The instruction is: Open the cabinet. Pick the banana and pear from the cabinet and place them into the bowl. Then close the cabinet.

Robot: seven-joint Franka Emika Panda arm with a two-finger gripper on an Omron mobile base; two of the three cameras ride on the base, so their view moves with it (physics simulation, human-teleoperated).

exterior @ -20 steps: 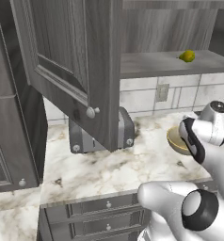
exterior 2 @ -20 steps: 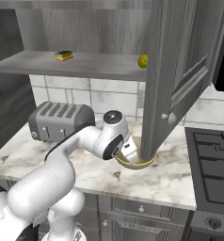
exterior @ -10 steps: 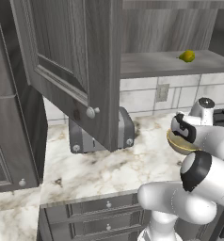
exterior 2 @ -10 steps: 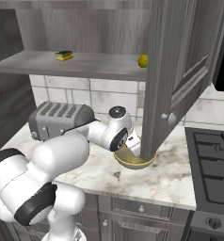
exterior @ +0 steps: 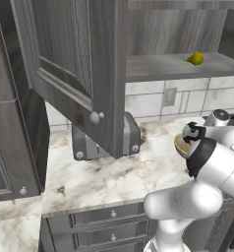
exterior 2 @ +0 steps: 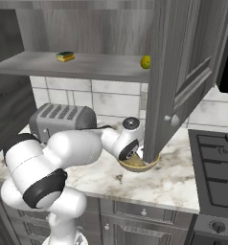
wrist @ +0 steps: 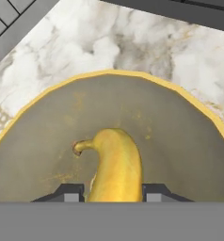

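Note:
The banana (wrist: 115, 164) sits between my gripper's (wrist: 113, 193) two dark fingertips (wrist: 69, 192), which are shut on it, just above the inside of the tan-yellow bowl (wrist: 109, 73). The bowl (exterior: 180, 144) (exterior 2: 141, 165) stands on the marble counter below the open cabinet, and my hand (exterior: 191, 134) hangs over it. Both cabinet doors (exterior: 74, 64) (exterior 2: 178, 72) stand open. The pear (exterior: 195, 59) (exterior 2: 145, 61) lies on the grey inner shelf (exterior: 158, 66).
A grey toaster (exterior 2: 63, 119) (exterior: 131, 135) stands against the tiled wall left of the bowl. A yellow-green sponge (exterior 2: 65, 56) lies on the shelf. The stove (exterior 2: 216, 162) is to the right. The right door's lower edge hangs right in front of the bowl.
My elbow and forearm have swung round while the hand stayed over the bowl, still shut on the banana. The cabinet, pear and bowl have not moved.

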